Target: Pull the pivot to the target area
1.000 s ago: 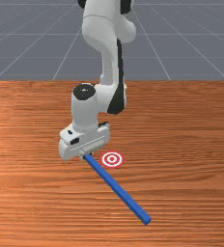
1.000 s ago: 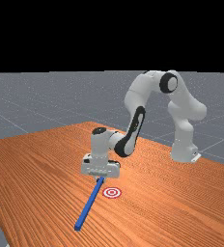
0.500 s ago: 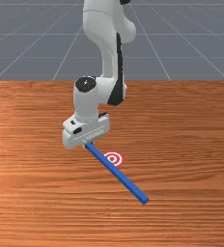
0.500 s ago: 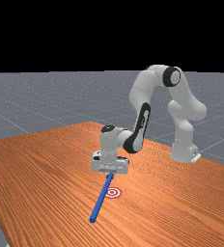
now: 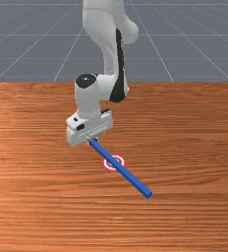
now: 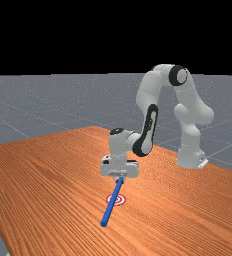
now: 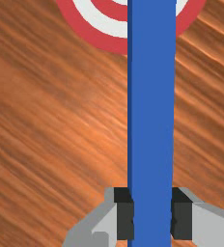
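- Gripper (image 7: 152, 214): clamped on the bar (image 5: 130, 178), one pad against each long side. Fingers straddle the bar, so it should follow the hand, no pushing needed.
- Grip is at the bar's end nearest the arm (image 6: 150, 92)'s base. Makes sense for a pull: hand leads, rest of the bar trails out past the target (image 7: 116, 44).
- Downside: long lever. If the free end drags, the bar could swivel in the pads. Keep the pull slow and straight.
- Bar (taking it as the pivot) lies slantwise across the target, rings visible on both sides. Free end is beyond it toward the front view's lower right. Can't tell how firmly it sits on the desk (image 5: 37, 206).
- Nearly there, I'd say. Bar's middle looks slightly past the rings, away from the base; a small pull baseward should centre it.
- Target reads as a flat marking on the desk, shouldn't snag. Arm's base is well apart, leaving room to back up.
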